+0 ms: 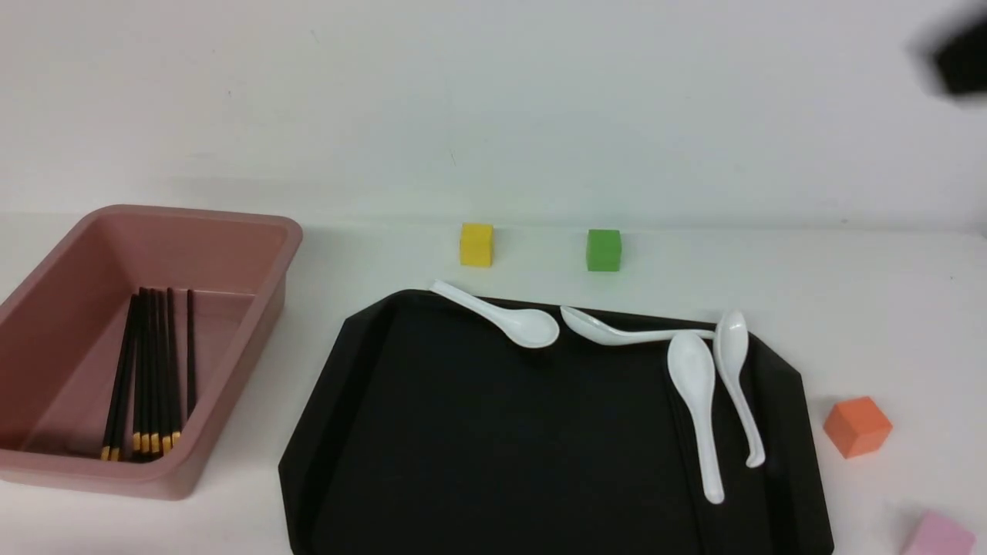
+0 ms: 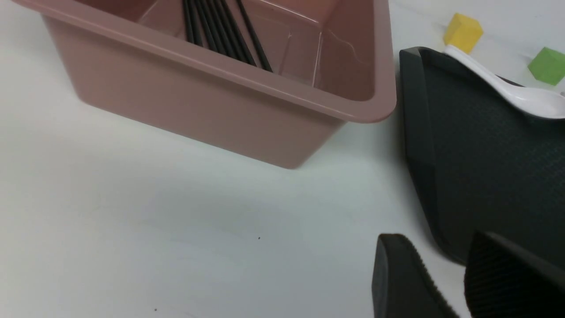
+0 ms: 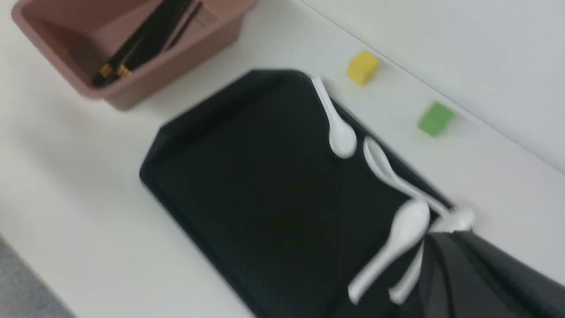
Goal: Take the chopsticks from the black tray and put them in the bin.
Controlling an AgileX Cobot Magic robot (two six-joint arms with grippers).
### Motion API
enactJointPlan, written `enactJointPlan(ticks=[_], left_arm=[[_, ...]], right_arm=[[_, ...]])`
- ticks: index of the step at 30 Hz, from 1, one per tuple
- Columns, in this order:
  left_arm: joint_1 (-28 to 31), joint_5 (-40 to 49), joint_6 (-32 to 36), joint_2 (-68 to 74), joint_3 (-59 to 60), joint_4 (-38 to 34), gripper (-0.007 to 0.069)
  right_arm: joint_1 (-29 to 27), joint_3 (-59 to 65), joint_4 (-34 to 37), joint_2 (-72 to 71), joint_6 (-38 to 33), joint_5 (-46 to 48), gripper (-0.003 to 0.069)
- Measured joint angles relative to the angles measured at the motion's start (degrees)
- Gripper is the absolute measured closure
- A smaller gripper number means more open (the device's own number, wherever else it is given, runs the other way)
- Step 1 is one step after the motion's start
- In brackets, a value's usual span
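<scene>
Chopsticks [image 1: 154, 370] lie inside the bin [image 1: 239, 347], left of the black tray [image 1: 524, 432]. We find no legible writing. The bench [image 1: 887, 308] is white. The wrist views show the tools: left tool [image 2: 432, 236] apart, right tool [image 3: 446, 234] together, empty. Only the right wrist view shows grey floor [image 3: 26, 282].

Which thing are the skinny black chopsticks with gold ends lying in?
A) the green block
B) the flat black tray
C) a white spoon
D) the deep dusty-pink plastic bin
D: the skinny black chopsticks with gold ends lie together inside the deep dusty-pink plastic bin, within its walls.
</scene>
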Motion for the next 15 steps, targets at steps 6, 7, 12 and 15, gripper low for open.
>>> enactJointPlan(ticks=[6,7,12,15], left_arm=[[0.0,0.0,0.0,0.0,0.0,0.0,0.0386],[0.0,0.0,0.0,0.0,0.0,0.0,0.0386],[0.0,0.0,0.0,0.0,0.0,0.0,0.0386],[0.0,0.0,0.0,0.0,0.0,0.0,0.0386]], right_arm=[[0.0,23.9,-0.1,-19.9,0.0,-13.8,0.0664],[0.0,28.7,-0.1,-23.2,0.0,-17.2,0.0663],[0.0,48.7,0.1,-36.2,3.9,-34.0,0.0659],[0.0,54.5,0.1,-39.0,7.1,-41.7,0.0659]])
